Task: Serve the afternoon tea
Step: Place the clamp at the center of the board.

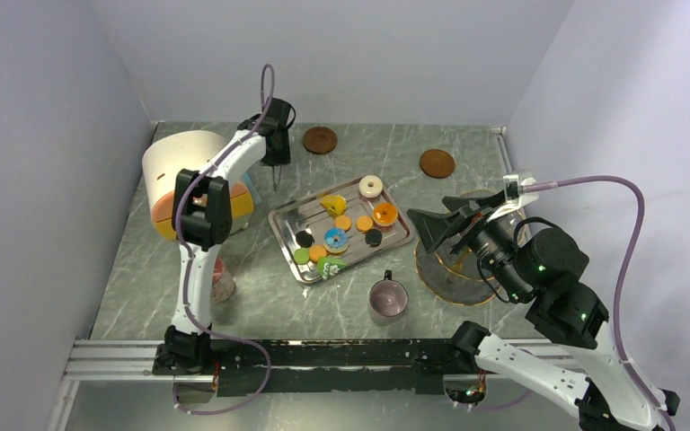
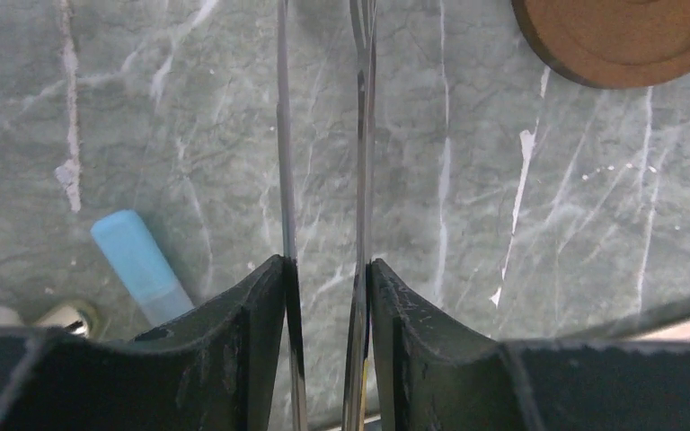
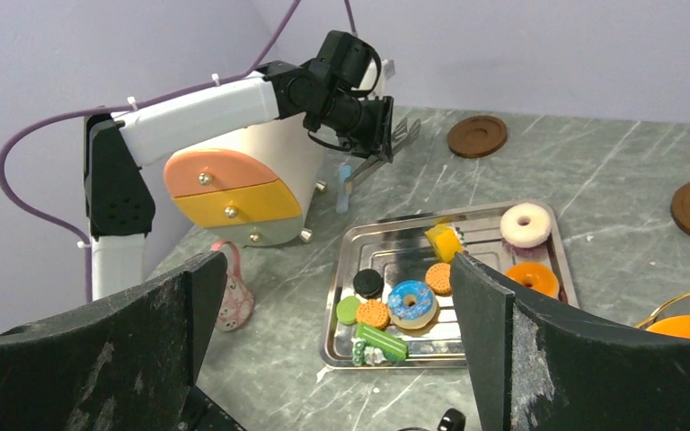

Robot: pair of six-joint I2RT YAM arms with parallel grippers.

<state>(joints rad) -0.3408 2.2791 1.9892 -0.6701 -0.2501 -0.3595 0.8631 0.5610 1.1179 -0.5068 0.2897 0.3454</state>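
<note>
Overhead view: steel tray point(image 1: 292, 215) mid-desk carries one cream ring point(image 1: 371, 186), one blue donut point(image 1: 335, 238), two black discs point(image 1: 304, 238), three orange biscuits point(image 1: 343, 222), one green disc point(image 1: 301, 256). Mug point(image 1: 387, 299) stands on desk just beside tray's near corner. Two brown coasters point(image 1: 320, 140) near far edge. Right gripper point(image 1: 440, 218) spread wide, empty, above gold-rimmed glass plate point(image 1: 458, 289).

Left wrist view: left gripper point(image 2: 328, 265) clamps two thin metal blades point(image 2: 283, 180), probably tongs. One blue tube point(image 2: 139, 260) lies on desk point(image 2: 503, 135) alongside.

Right wrist view: cream drawer box point(image 3: 260, 171), three drawers, partly hidden behind left arm.
</note>
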